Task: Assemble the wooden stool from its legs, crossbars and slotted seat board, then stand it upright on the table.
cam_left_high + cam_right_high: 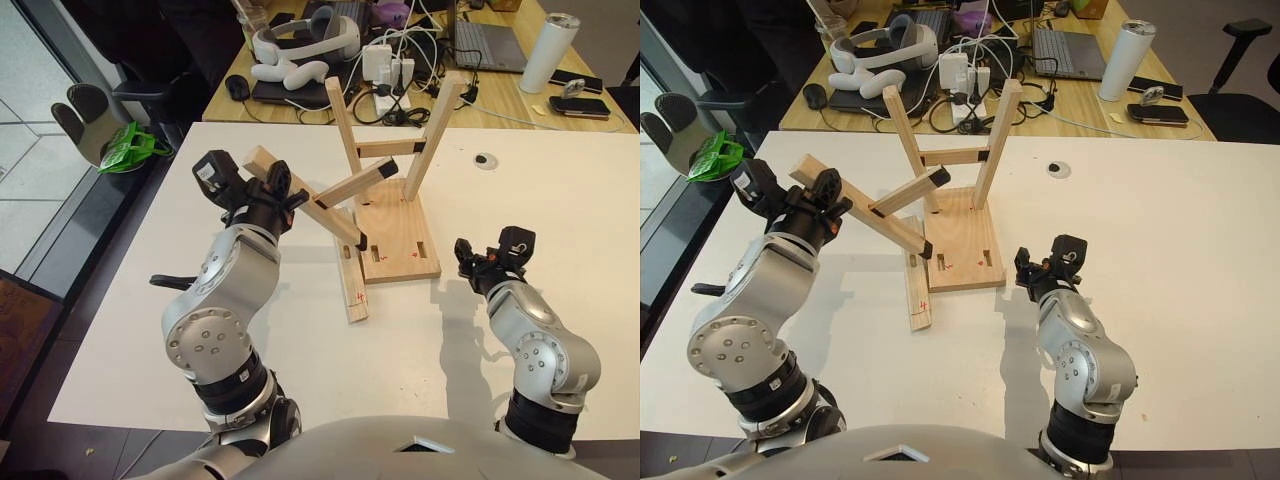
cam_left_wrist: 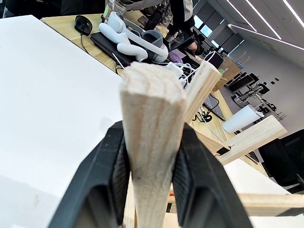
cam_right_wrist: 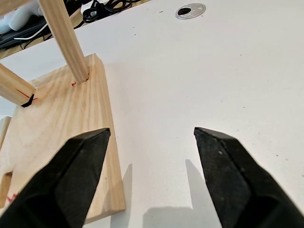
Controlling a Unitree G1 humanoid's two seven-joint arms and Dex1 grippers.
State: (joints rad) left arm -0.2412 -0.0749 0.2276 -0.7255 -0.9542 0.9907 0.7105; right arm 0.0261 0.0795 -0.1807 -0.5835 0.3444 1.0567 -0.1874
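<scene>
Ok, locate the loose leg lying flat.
Left eye view: the pale wooden leg lies flat on the white table, just left of the slotted wooden seat board.

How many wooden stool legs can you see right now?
4. Two upright legs stand in the seat board; a tilted leg is clamped by the left gripper; a flat leg lies on the table beside the board.

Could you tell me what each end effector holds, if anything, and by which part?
Left end effector: a leg, near its free end. Right end effector: nothing.
</scene>
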